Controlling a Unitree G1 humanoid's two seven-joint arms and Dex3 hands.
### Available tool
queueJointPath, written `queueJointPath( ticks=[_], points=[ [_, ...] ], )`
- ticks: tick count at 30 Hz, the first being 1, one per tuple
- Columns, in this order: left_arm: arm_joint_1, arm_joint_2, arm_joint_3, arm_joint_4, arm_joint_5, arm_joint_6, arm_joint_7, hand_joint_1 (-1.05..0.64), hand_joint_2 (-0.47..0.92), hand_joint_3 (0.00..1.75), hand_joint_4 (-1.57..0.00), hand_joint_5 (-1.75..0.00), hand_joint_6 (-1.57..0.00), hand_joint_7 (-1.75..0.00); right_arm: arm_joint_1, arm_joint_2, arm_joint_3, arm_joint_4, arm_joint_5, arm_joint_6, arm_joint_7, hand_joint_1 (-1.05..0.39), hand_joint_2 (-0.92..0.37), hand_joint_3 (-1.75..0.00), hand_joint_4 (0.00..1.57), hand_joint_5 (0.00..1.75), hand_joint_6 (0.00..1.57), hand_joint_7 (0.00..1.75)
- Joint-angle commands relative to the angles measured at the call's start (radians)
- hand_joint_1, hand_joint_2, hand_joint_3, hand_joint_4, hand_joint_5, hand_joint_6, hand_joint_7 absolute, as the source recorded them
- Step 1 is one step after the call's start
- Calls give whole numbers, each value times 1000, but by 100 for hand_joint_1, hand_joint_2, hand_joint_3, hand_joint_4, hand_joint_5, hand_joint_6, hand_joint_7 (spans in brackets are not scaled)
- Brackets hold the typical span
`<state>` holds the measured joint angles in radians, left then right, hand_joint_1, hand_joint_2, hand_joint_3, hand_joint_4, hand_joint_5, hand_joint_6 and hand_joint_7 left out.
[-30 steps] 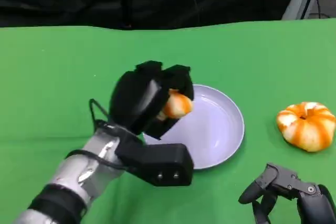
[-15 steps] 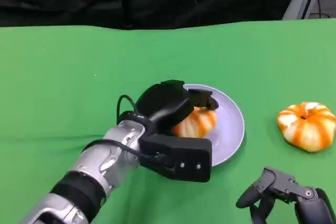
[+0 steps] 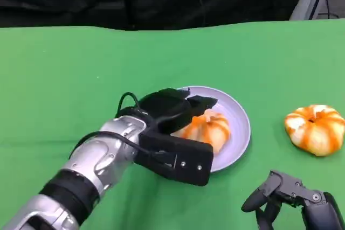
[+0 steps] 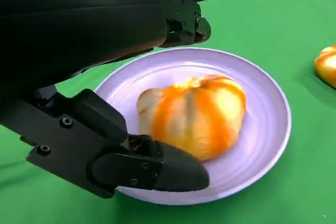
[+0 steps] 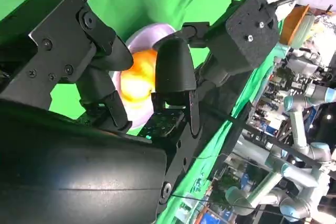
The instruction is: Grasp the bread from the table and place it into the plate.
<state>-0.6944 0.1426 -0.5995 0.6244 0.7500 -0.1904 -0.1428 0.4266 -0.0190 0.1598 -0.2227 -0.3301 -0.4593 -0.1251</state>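
An orange-and-white striped bread (image 3: 209,129) lies on the lilac plate (image 3: 240,119) in the middle of the green table. My left hand (image 3: 171,110) hovers over the plate's left side with its fingers spread around the bread. In the left wrist view the bread (image 4: 195,114) rests on the plate (image 4: 268,140); the upper fingers (image 4: 181,22) stand clear of it and the lower finger (image 4: 157,169) lies close beside it. My right hand (image 3: 291,197) hangs low at the front right, holding nothing. The right wrist view catches the bread (image 5: 137,80) between its own fingers (image 5: 173,66).
A second striped bread (image 3: 315,129) sits on the cloth right of the plate, also seen at the left wrist view's edge as an orange piece (image 4: 327,65). The black wrist camera box (image 3: 175,160) overhangs the plate's near rim. A dark backdrop bounds the table's far edge.
My left hand has lowered the bread from above the plate's left rim down onto the plate, and its fingers have opened away from it. The right hand has barely moved.
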Motion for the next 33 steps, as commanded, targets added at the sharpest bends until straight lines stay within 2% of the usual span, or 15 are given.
queueJointPath(
  ticks=[1,4,10,16,19,21,22,24,25,27,28,30,31,32,33],
  points=[
    [29,50,18,-72,-18,-9,-24,-93,92,49,-1,-1,-6,-1,2,-5,-9,-1,10,-2,-7,8,-29,-137,82,173,83,124],
    [79,89,58,-148,-60,-36,-19,-91,92,46,-4,-2,-9,-2,1,-7,-10,4,22,-4,-2,7,-30,-137,81,173,83,124],
    [231,207,169,-362,-155,-81,-50,-77,92,36,-9,-6,-11,-3,2,-7,-9,-1,24,3,-1,7,-31,-136,81,173,82,124],
    [413,260,311,-488,-343,-178,-45,-68,92,28,-20,-14,-20,-6,5,-6,-7,-5,27,5,0,7,-31,-136,79,172,82,125],
    [525,254,374,-542,-451,-240,-37,-58,92,24,-38,-27,-35,-12,7,-7,-7,-5,25,8,0,6,-31,-135,80,171,82,125],
    [573,245,397,-554,-486,-272,-31,-55,92,22,-44,-32,-41,-14,6,-8,-6,-4,26,8,1,5,-32,-135,80,171,82,125],
    [611,235,414,-568,-516,-280,-26,-52,92,19,-48,-40,-47,-15,5,-9,-6,-2,29,5,1,6,-32,-134,80,170,82,125],
    [688,203,447,-591,-596,-296,-21,-46,92,15,-56,-51,-58,-17,3,-11,-7,3,35,-1,4,6,-32,-134,80,169,82,125],
    [713,189,458,-597,-626,-302,-23,-38,92,13,-65,-58,-68,-20,3,-11,-7,3,37,-2,5,6,-32,-134,80,169,82,125],
    [759,157,476,-604,-689,-320,-31,-34,92,12,-69,-61,-73,-22,4,-12,-8,3,39,0,6,6,-32,-133,80,169,81,125],
    [779,141,483,-606,-719,-327,-35,-25,92,13,-75,-72,-83,-27,4,-13,-9,3,39,0,7,6,-32,-133,80,168,81,125],
    [826,102,497,-615,-771,-336,-32,-20,92,14,-77,-78,-88,-29,4,-15,-12,4,37,-1,7,5,-32,-132,80,167,81,125],
    [851,81,505,-620,-793,-337,-27,-11,83,39,-75,-109,-89,-56,3,-15,-13,5,35,-3,6,6,-32,-132,80,167,81,124],
    [876,58,513,-623,-815,-345,-20,-8,73,61,-73,-120,-82,-76,2,-17,-16,5,34,-4,7,6,-32,-132,81,166,81,124],
    [893,38,521,-626,-829,-352,-16,-1,62,92,-72,-136,-77,-99,2,-19,-18,6,34,-6,7,6,-33,-131,81,166,82,124]
  ],
)
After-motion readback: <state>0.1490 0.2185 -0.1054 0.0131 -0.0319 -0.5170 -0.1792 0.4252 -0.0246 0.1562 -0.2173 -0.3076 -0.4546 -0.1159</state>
